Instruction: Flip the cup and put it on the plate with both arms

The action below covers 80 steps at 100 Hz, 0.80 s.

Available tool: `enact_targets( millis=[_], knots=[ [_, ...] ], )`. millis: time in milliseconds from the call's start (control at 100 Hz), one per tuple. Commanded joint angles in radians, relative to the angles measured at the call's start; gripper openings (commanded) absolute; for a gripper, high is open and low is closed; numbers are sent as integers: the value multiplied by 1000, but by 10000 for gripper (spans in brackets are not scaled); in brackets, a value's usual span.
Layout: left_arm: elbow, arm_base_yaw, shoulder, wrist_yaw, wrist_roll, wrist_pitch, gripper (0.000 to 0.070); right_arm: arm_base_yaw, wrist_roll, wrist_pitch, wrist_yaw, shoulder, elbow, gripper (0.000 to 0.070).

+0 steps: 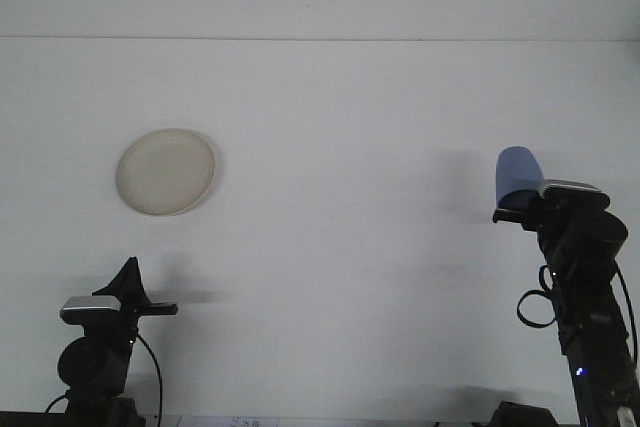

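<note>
Now I see right pincer (520,209) clamped on blue cup (517,173) | left pincer (135,287) shut, empty | plate (165,171) on bench (350,127)

One view only, the front view; it sits high behind the robot and faces forward and down over the white table (340,277); it stands well back, so the tabletop fills most of the frame; the far edge runs across the upper part; both arms rise from the lower corners.
</note>
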Motion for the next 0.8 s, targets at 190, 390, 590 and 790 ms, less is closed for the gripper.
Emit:
enact_targets(
  millis=[190, 390, 590, 790],
  knots=[
    [-19, -1, -2, -3, -6, 15, 14, 329, 20, -672, 0, 77, 378, 0],
    [-19, -1, -2, -3, -6, 15, 14, 611, 37, -953, -4, 275, 552, 0],
    [-19, -1, -2, -3, -6, 15, 14, 821, 13, -1059, 0, 474, 630, 0],
    [-19, -1, -2, -3, -6, 15, 14, 944, -34, -1147, 4, 629, 674, 0]
  ],
)
